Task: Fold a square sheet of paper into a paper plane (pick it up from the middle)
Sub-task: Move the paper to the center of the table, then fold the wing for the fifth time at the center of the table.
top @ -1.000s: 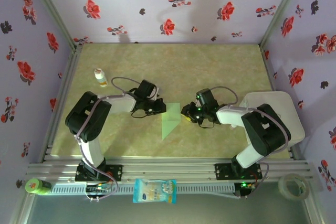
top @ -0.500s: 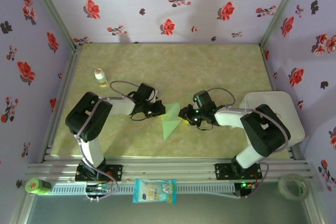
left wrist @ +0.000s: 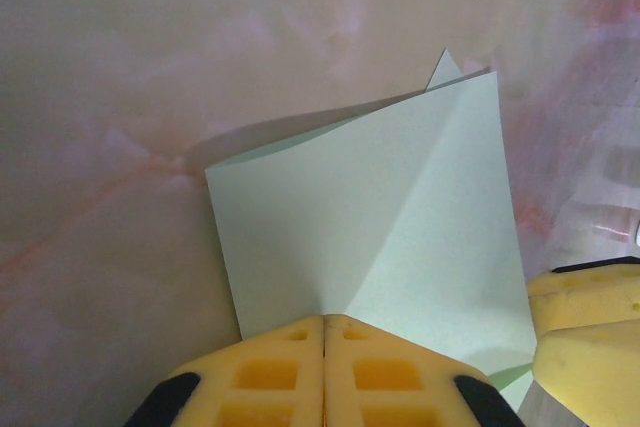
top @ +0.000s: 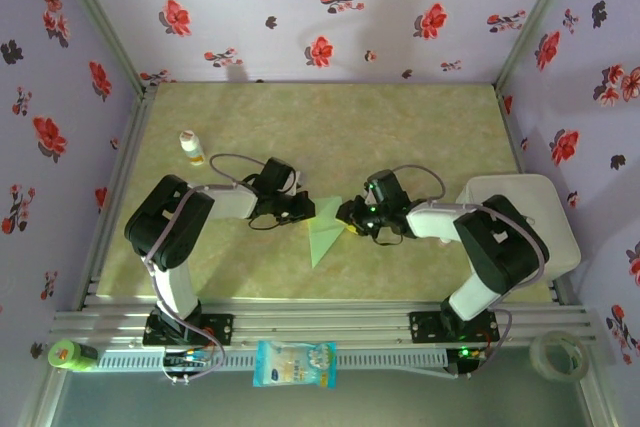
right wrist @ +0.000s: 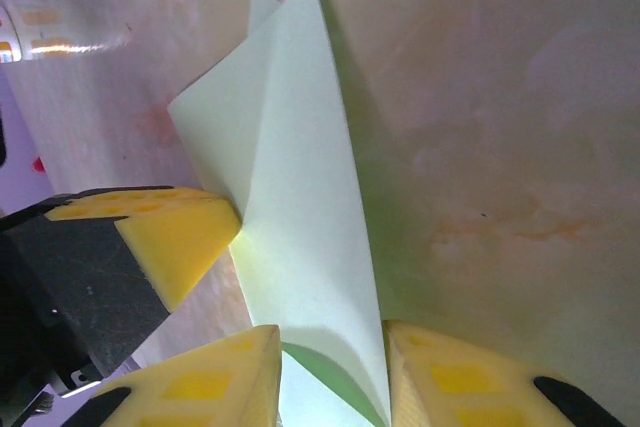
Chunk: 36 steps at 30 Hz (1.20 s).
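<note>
The square sheet of paper (top: 324,232), pale mint green, is folded into a triangle and stands partly raised off the table between both arms. My left gripper (top: 306,210) is shut on its left edge; in the left wrist view the yellow fingertips (left wrist: 325,319) meet on the paper (left wrist: 380,227), where a crease begins. My right gripper (top: 349,217) faces it from the right. Its jaws (right wrist: 330,332) stand apart, with the bowed paper (right wrist: 300,197) passing between them and lying against the right finger (right wrist: 450,377). The left gripper's finger (right wrist: 165,237) shows beside the sheet.
A small white bottle (top: 190,148) stands at the back left. A white tray (top: 530,209) sits at the right edge of the table. On the front rail lie a white-and-blue packet (top: 295,363), a green object (top: 70,354) and a tape roll (top: 558,355).
My right gripper has slid a little to the left, further onto the paper. The left gripper dipped slightly with the sheet still pinched, and the paper's outline has narrowed a little.
</note>
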Each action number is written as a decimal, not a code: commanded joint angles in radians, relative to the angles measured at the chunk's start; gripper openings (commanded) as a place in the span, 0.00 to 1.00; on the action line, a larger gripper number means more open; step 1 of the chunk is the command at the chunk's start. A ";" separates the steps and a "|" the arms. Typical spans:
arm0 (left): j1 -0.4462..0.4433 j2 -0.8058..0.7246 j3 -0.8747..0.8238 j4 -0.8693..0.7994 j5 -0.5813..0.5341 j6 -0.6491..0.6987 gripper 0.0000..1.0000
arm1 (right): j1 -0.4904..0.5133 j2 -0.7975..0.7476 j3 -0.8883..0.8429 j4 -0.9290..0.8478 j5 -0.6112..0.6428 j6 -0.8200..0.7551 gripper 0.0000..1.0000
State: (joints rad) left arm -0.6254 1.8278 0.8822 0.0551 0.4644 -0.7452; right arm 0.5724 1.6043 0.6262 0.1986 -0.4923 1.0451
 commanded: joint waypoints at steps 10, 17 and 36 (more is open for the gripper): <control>0.004 0.030 0.004 -0.086 -0.034 0.038 0.07 | -0.055 0.093 0.058 0.079 -0.125 -0.083 0.30; 0.004 0.008 0.021 -0.104 -0.031 0.036 0.07 | -0.068 0.135 0.071 0.099 -0.146 -0.105 0.26; -0.018 -0.186 0.026 -0.125 -0.032 -0.038 0.17 | -0.072 0.082 0.021 0.158 -0.069 -0.005 0.02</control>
State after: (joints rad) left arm -0.6308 1.6760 0.9287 -0.0689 0.4370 -0.7448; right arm 0.5053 1.7206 0.6720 0.3031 -0.6052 0.9737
